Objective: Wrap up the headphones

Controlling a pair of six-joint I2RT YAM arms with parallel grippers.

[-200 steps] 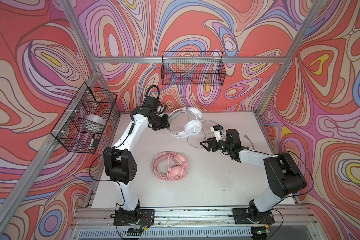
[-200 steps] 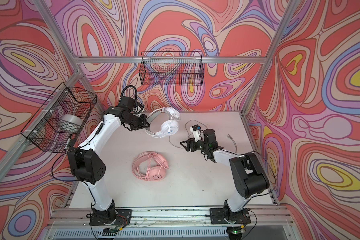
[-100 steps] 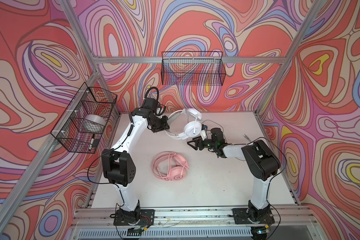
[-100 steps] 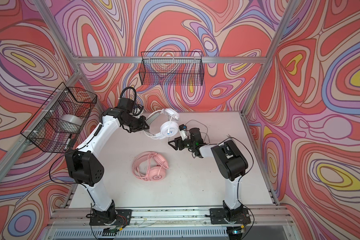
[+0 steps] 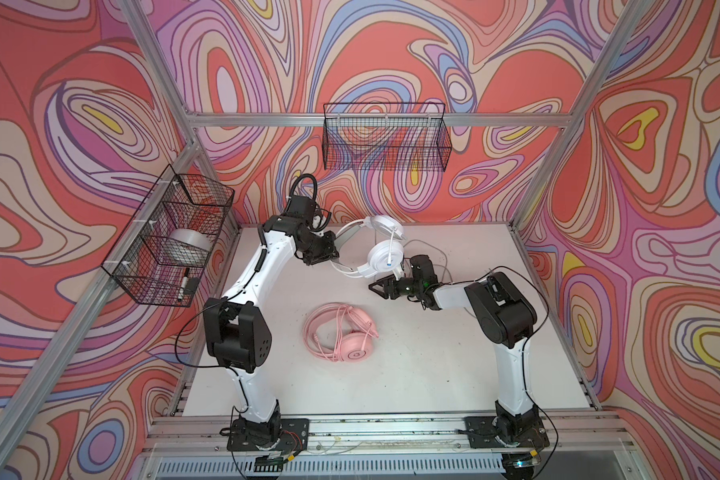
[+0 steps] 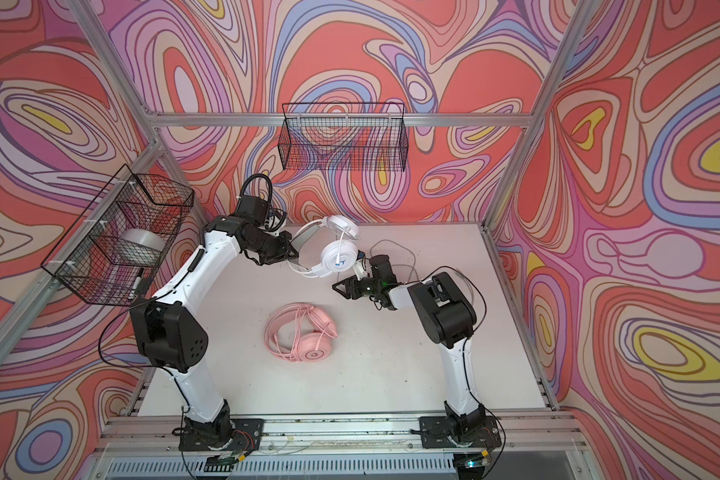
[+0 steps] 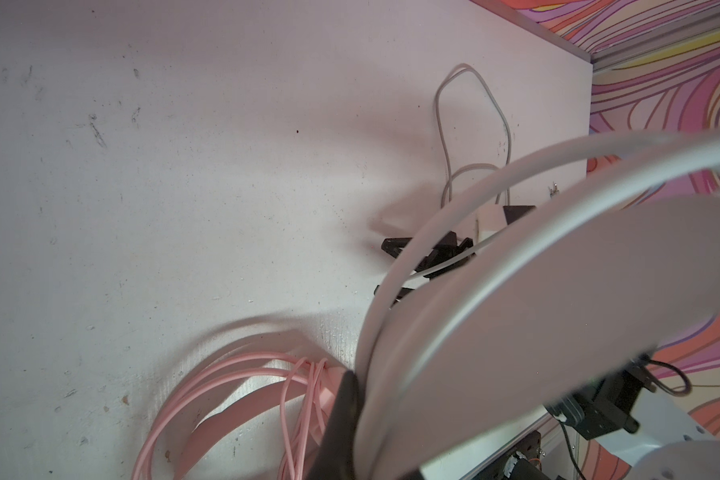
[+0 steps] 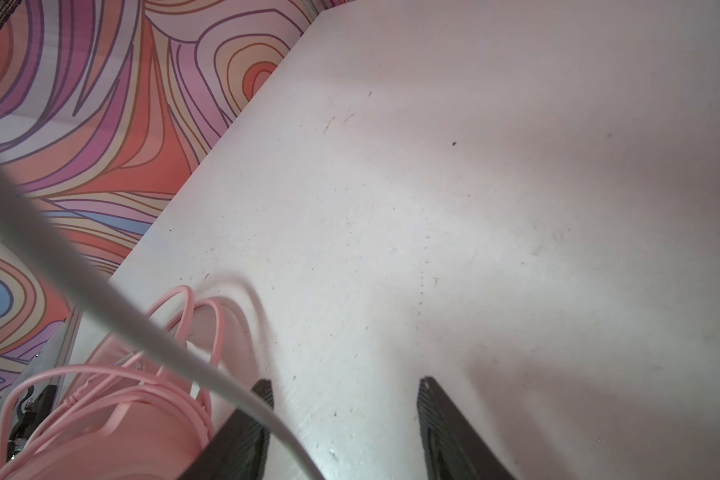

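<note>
Pink headphones (image 5: 353,350) lie flat near the front of the table (image 5: 433,353), cable coiled on them. Just behind, the right gripper (image 5: 378,286) has its jaws apart, with the grey cable (image 8: 100,299) crossing one finger. Further back, the left gripper (image 5: 332,255) is clamped on the headband of the white headphones (image 5: 385,257), which are held up off the table.

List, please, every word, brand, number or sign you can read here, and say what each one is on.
No word or number can be read in any view.
White headset: small blue mark on the earcup, too small to read.
Pink headset: round emblem on the earcup, too blurred to read.
</note>
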